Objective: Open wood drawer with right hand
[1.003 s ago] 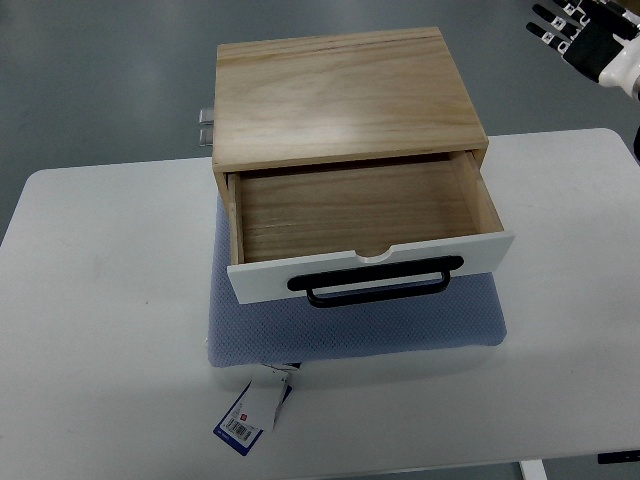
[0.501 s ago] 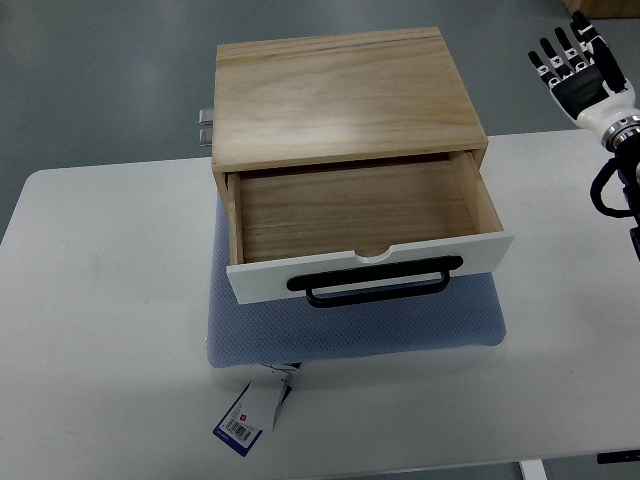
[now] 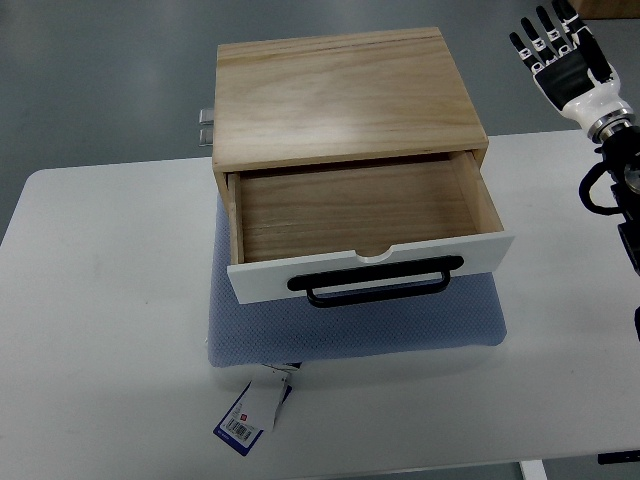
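Observation:
A light wood box (image 3: 345, 90) stands on a blue mat on the white table. Its drawer (image 3: 360, 210) is pulled out toward me and shows an empty wooden inside. The drawer has a white front and a black bar handle (image 3: 376, 282). My right hand (image 3: 558, 55) is at the far right, above the table's back edge, well away from the drawer and its handle. Its fingers are stretched out and hold nothing. The left arm does not show.
The blue mat (image 3: 350, 325) lies under the box, with a white and blue tag (image 3: 250, 415) at its front left corner. The white table (image 3: 100, 300) has bare surface left and right of the box. Metal hardware (image 3: 205, 127) sticks out at the box's back left.
My right hand has come further into view from the upper right corner and moved left and down a little, with the forearm now showing along the right edge. The drawer has not moved.

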Tool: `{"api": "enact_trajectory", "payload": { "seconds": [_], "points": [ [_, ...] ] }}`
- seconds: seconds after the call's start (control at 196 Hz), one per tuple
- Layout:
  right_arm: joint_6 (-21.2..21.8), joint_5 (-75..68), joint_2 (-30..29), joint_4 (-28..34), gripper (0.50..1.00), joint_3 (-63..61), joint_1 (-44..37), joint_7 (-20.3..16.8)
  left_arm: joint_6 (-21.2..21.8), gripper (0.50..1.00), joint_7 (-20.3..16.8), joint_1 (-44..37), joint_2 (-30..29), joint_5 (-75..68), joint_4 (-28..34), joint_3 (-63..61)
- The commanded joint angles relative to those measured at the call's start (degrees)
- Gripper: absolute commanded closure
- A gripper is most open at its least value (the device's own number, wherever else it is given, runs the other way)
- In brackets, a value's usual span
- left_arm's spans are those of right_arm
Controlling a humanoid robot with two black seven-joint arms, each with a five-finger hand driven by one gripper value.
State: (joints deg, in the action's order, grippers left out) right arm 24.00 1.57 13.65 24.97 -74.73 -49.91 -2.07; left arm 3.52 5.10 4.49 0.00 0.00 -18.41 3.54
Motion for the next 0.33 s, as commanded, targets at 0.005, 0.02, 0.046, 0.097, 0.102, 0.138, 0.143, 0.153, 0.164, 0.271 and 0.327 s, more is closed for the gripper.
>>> {"api": "enact_trajectory", "payload": {
  "seconds": [0.005,0.02,0.046,0.097,0.102,0.138,0.143,0.153,0.164,0.271,0.327],
  "points": [
    [-4.84,3.96,-0.38,-0.19,0.560,2.57,-1.51,3.22,0.08,0.500,0.00,-0.01,0.00,0.00,-0.05,0.07],
    [-5.63,4.49,-0.38,-0.36,0.560,2.84,-1.68,3.57,0.08,0.500,0.00,-0.01,0.00,0.00,-0.05,0.07],
    [-6.33,5.02,-0.38,-0.45,0.560,2.84,-1.77,3.66,0.00,0.500,0.00,-0.01,0.00,0.00,0.04,0.07],
    [-7.66,5.63,-0.47,-0.45,0.560,2.84,-1.95,3.74,-0.09,0.500,0.00,-0.01,0.00,0.00,0.13,0.07],
    [-7.66,5.63,-0.47,-0.45,0.560,2.84,-1.95,3.74,-0.09,0.500,0.00,-0.01,0.00,0.00,0.13,0.07],
    [-7.66,5.63,-0.47,-0.45,0.560,2.84,-1.95,3.74,-0.09,0.500,0.00,-0.01,0.00,0.00,0.13,0.07],
    [-8.53,5.89,-0.56,-0.45,0.560,2.75,-2.03,3.83,-0.09,0.500,0.00,-0.01,0.00,0.00,0.13,0.15],
    [-8.62,5.90,-0.56,-0.45,0.560,2.75,-2.03,3.83,-0.09,0.500,0.00,-0.01,0.00,-0.09,0.13,0.15],
    [-8.62,5.90,-0.56,-0.45,0.560,2.75,-2.12,3.92,-0.09,0.500,0.00,-0.01,0.00,0.00,0.04,0.15],
    [-8.10,5.46,-1.26,-0.36,0.560,2.05,-2.12,3.92,-0.09,0.500,0.00,-0.01,0.00,0.00,-0.14,0.07],
    [-7.92,5.11,-1.26,-0.36,0.560,1.61,-2.12,4.09,-0.09,0.500,0.00,-0.01,0.00,-0.09,-0.14,0.07]
  ]
}}
